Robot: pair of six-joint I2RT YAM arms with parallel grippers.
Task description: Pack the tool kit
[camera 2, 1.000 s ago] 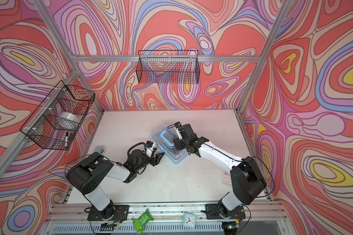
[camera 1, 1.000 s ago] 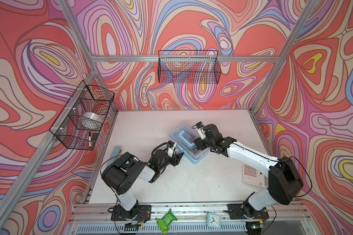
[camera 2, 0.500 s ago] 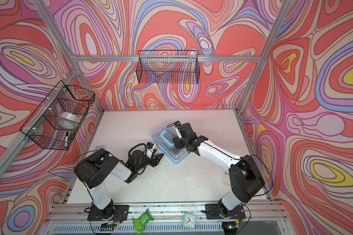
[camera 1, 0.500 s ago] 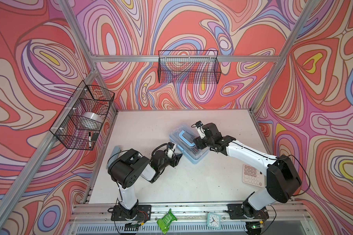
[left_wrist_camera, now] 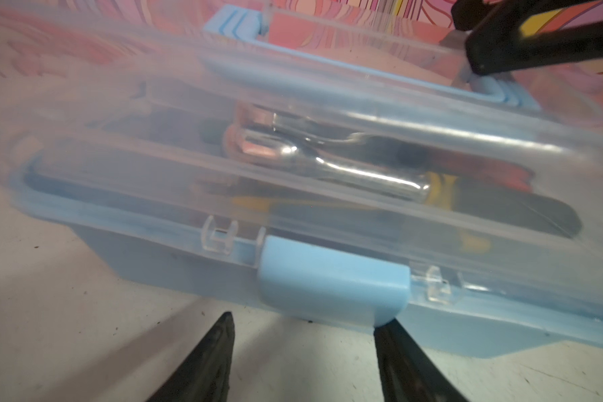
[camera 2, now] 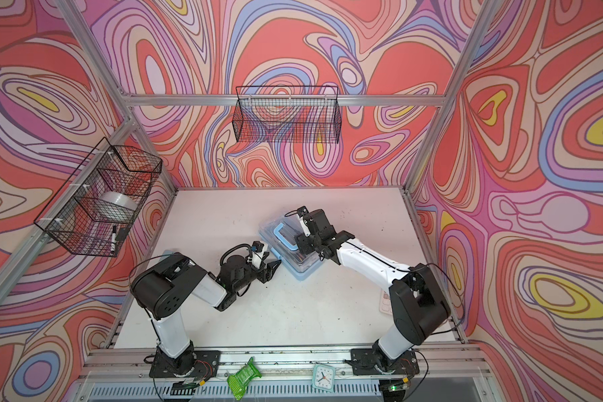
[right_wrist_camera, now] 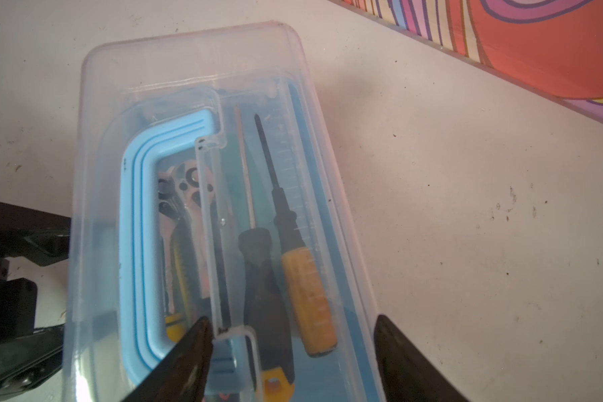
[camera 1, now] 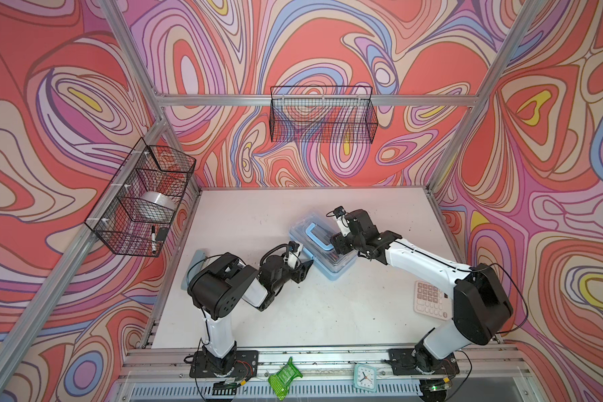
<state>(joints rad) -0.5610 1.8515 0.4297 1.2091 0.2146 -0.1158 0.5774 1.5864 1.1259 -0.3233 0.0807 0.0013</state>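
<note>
- In the middle of the white table point(camera 1: 328, 323) lies the tool kit point(camera 1: 338, 266), a light blue box set askew, with its clear lid point(right_wrist_camera: 195, 62) down and its blue handle point(right_wrist_camera: 136, 243) folded flat on top.
- Through the lid show a ratchet point(right_wrist_camera: 192, 188), a yellow-handled screwdriver point(right_wrist_camera: 308, 296) and a black-handled screwdriver point(right_wrist_camera: 267, 299), all lying lengthwise.
- The blue latch point(left_wrist_camera: 331, 285) on the box's long side hangs over the lid's rim.
- The left gripper point(left_wrist_camera: 303, 322) sits low over the table facing that latch, jaws spread and empty. One fingertip point(left_wrist_camera: 385, 330) is at the latch's lower corner.
- The right gripper point(right_wrist_camera: 291, 320) hangs over the end of the lid by the handle, jaws wide and gripping nothing. One finger is above the lid, the other beyond the box's edge.
- A pink calculator point(camera 1: 429, 299) lies well apart, near the right arm's base.
- A grey-blue stapler point(camera 1: 196, 259) is half hidden behind the left arm.
</note>
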